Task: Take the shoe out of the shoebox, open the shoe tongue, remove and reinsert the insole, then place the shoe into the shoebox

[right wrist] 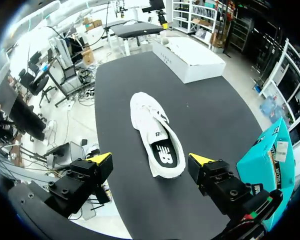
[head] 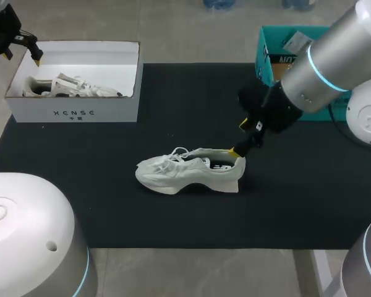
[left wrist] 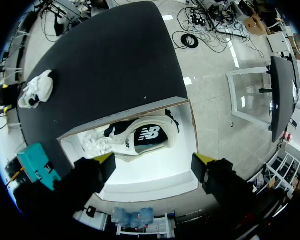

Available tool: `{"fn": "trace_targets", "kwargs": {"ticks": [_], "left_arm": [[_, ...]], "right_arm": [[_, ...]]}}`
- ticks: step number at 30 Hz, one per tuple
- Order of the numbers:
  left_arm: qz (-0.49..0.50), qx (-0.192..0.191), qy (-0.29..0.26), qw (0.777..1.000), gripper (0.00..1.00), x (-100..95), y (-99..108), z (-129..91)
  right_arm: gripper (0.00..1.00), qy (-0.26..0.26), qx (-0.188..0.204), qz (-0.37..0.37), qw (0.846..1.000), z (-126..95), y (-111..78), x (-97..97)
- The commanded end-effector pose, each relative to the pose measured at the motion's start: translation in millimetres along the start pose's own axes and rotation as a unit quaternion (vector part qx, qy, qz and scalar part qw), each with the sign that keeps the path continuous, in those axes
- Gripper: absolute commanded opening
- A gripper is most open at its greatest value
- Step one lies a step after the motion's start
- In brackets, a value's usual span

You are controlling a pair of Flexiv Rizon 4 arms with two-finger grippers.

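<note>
The shoe [head: 188,170] sits upright mid-worktop [head: 297,204], its long axis running side to side, heel toward the right hand [head: 238,138]. That hand hangs released just over the heel, seemingly not touching. The left hand [head: 26,49], also released, hovers above the shoebox [head: 74,113], well apart.
</note>
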State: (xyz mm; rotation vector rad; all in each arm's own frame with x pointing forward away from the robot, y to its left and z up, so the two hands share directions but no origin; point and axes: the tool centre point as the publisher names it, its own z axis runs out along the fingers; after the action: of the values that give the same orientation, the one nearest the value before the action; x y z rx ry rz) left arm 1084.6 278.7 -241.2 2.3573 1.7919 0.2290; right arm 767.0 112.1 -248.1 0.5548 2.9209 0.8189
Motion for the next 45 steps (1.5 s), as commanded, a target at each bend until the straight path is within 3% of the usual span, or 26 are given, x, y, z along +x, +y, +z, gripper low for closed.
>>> {"fn": "trace_targets", "kwargs": {"ticks": [1,15,23,29,35,45], "left_arm": [[0.0,0.0,0.001,1.0,1.0,0.0,0,-1],[0.0,0.0,0.001,1.0,1.0,0.0,0,-1],[0.0,0.0,0.001,1.0,1.0,0.0,0,-1],[0.0,0.0,0.001,1.0,1.0,0.0,0,-1],[0.0,0.0,0.001,1.0,1.0,0.0,0,-1],[0.0,0.0,0.001,1.0,1.0,0.0,0,-1]], "right_arm": [[1.0,0.056,-0.071,-0.1,0.991,1,-6.8,-2.8],[1.0,0.056,-0.036,-0.11,0.992,-9,-20.4,-7.1],[1.0,0.03,-0.115,-0.173,0.978,4,-46.2,-0.8],[1.0,0.041,-0.107,-0.18,0.977,16,-57.8,7.9],[1.0,0.036,-0.151,-0.178,0.972,30,-78.6,12.7],[1.0,0.042,-0.152,-0.161,0.974,36,-87.4,-5.1]]}}
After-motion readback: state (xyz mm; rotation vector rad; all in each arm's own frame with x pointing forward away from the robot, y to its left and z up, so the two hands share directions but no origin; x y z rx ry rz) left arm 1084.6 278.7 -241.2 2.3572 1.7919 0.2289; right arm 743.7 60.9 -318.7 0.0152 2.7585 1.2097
